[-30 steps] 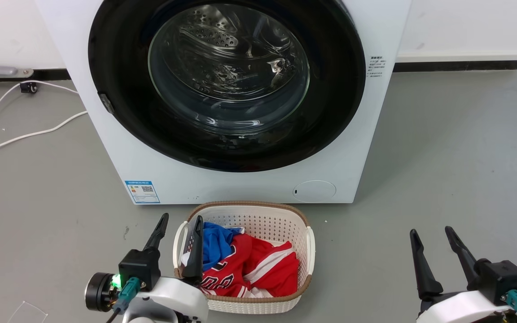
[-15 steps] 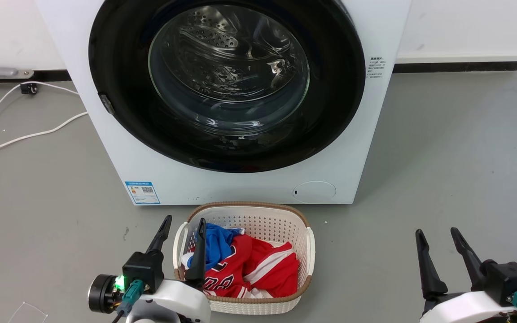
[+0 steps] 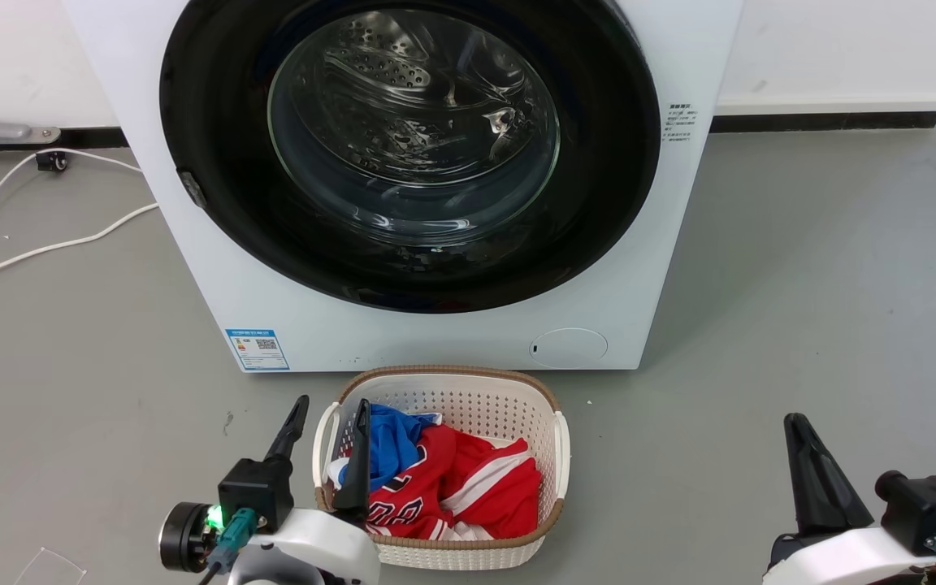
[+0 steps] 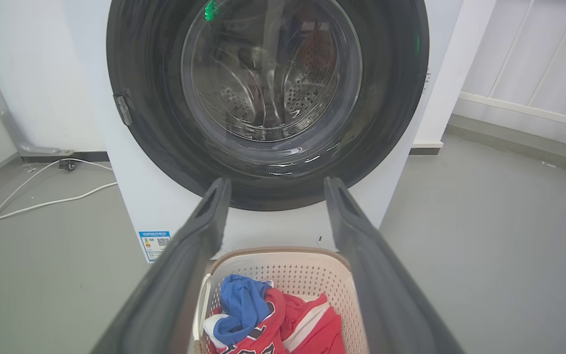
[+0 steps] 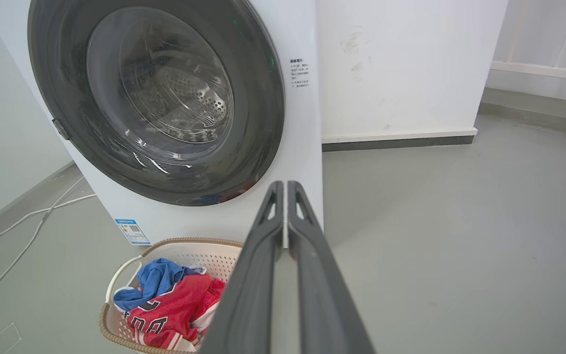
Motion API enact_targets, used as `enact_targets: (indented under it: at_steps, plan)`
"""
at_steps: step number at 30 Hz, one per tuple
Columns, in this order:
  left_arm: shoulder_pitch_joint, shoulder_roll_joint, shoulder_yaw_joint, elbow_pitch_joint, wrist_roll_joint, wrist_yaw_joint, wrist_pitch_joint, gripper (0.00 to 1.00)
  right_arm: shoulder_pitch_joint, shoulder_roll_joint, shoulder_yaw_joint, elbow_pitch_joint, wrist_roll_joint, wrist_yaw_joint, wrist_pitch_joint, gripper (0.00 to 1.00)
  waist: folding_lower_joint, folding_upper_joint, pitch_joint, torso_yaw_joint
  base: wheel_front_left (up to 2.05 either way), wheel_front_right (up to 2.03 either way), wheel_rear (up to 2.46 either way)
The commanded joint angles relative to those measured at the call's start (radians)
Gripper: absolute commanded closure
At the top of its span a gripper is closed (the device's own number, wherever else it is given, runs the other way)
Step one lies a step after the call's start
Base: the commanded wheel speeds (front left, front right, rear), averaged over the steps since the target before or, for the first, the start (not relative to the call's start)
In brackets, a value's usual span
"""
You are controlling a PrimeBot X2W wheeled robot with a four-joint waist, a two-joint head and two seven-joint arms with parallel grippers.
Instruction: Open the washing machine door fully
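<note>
Two pincers, both well short: washing machine door (image 3: 411, 146) sits shut, up ahead of them. Left pincer (image 3: 331, 402) spread by the laundry basket (image 3: 553, 439), right pincer (image 3: 797, 422) pressed together. Smart play: hook the door's edge nearest the right pincer, opposite the hinge (image 3: 192, 188), swing wide.

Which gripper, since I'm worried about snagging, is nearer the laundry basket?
Left. The left gripper hangs open by the basket, at its left rim; the right gripper, shut, is far off to the right.
</note>
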State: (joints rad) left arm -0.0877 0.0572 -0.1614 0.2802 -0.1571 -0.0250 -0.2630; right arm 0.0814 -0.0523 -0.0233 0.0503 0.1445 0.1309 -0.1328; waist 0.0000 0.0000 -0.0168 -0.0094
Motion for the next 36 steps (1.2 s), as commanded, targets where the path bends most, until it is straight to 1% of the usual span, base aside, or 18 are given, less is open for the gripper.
enact_targets:
  at_steps: [1,3,6,11,12,15,16,17,18,19,21,24,27,29,31,32,33,36]
  plan:
    - [0.000,-0.001,0.004,-0.006,-0.007,0.003,-0.003,0.00,-0.010,0.004,-0.003,0.002,0.015,0.000,-0.007,1.00,0.0000,0.0000,0.000,0.000,0.00,0.00,0.00]
    - [0.002,-0.001,0.006,-0.012,-0.006,0.005,-0.003,0.00,-0.012,0.004,-0.005,0.004,0.046,0.000,-0.009,1.00,0.0000,0.0000,0.000,-0.001,0.00,0.00,0.00]
    - [0.006,-0.002,0.011,-0.020,-0.010,0.008,-0.003,0.00,-0.021,0.003,-0.011,0.015,0.239,0.000,-0.015,1.00,0.0000,0.0000,0.000,-0.003,0.00,0.00,0.00]
    - [0.006,-0.004,0.014,-0.025,-0.011,0.012,-0.003,0.00,-0.049,0.003,-0.015,0.049,0.720,0.000,-0.003,1.00,0.0000,0.0000,0.005,-0.008,0.00,0.00,0.00]
    - [0.004,-0.004,0.014,-0.026,-0.010,0.013,-0.003,0.00,-0.060,0.003,-0.017,0.054,0.837,0.000,-0.003,1.00,0.0000,0.0000,0.006,-0.009,0.00,0.00,0.00]
    - [-0.005,-0.004,0.014,-0.027,-0.006,0.015,-0.003,0.00,-0.096,0.003,-0.039,0.072,1.125,0.000,0.008,1.00,0.0000,0.0000,0.014,-0.009,0.00,0.00,0.00]
    - [-0.009,-0.004,0.014,-0.028,-0.005,0.016,-0.003,0.00,-0.114,0.002,-0.051,0.077,1.208,0.000,0.012,1.00,0.0000,0.0000,0.018,-0.009,0.00,0.00,0.00]
    - [-0.009,-0.004,0.014,-0.028,-0.005,0.016,-0.003,0.00,-0.114,0.002,-0.051,0.077,1.208,0.000,0.012,1.00,0.0000,0.0000,0.018,-0.009,0.00,0.00,0.00]
    - [-0.014,-0.005,0.014,-0.032,-0.004,0.018,-0.003,0.00,-0.134,0.002,-0.065,0.084,1.291,0.000,0.021,1.00,0.0000,0.0000,0.023,-0.009,0.00,0.00,0.00]
    - [-0.022,-0.005,0.014,-0.039,0.001,0.021,-0.003,0.00,-0.176,0.002,-0.104,0.098,1.424,0.000,0.043,1.00,0.0000,0.0000,0.038,-0.008,0.00,0.00,0.00]
    - [-0.029,-0.005,0.014,-0.046,0.005,0.022,-0.003,0.00,-0.223,-0.002,-0.147,0.127,1.522,0.000,0.073,1.00,0.0000,0.0000,0.056,-0.007,0.00,0.00,0.00]
    - [-0.045,-0.006,0.016,-0.059,0.009,0.022,-0.003,0.00,-0.313,-0.049,-0.192,0.190,1.611,0.000,0.108,1.00,0.0000,0.0000,0.087,-0.004,0.00,0.00,0.00]
    - [-0.061,-0.006,0.016,-0.069,0.015,0.022,-0.003,0.00,-0.412,-0.109,-0.208,0.279,1.663,0.000,0.136,1.00,0.0000,0.0000,0.120,0.000,0.00,0.00,0.00]
    - [-0.075,-0.006,0.015,-0.079,0.020,0.022,-0.003,0.00,-0.480,-0.158,-0.198,0.350,1.676,0.000,0.157,1.00,0.0000,0.0000,0.145,0.004,0.00,0.00,0.00]
    - [-0.081,-0.006,0.013,-0.082,0.022,0.022,-0.003,0.00,-0.520,-0.170,-0.192,0.390,1.706,0.000,0.178,1.00,0.0000,0.0000,0.157,0.006,0.00,0.00,0.00]
    - [-0.087,-0.006,0.011,-0.086,0.023,0.022,-0.003,0.00,-0.560,-0.188,-0.185,0.428,1.728,0.000,0.200,1.00,0.0000,0.0000,0.168,0.008,0.00,0.00,0.00]
    - [-0.092,-0.006,0.009,-0.090,0.023,0.021,-0.003,0.00,-0.596,-0.220,-0.170,0.464,1.723,0.000,0.216,1.00,0.0000,0.0000,0.180,0.011,0.00,0.00,0.00]
    - [-0.112,-0.006,0.000,-0.100,0.029,0.018,-0.003,0.00,-0.703,-0.279,-0.113,0.577,1.747,0.000,0.285,1.00,0.0000,0.0000,0.213,0.021,0.00,0.00,0.00]
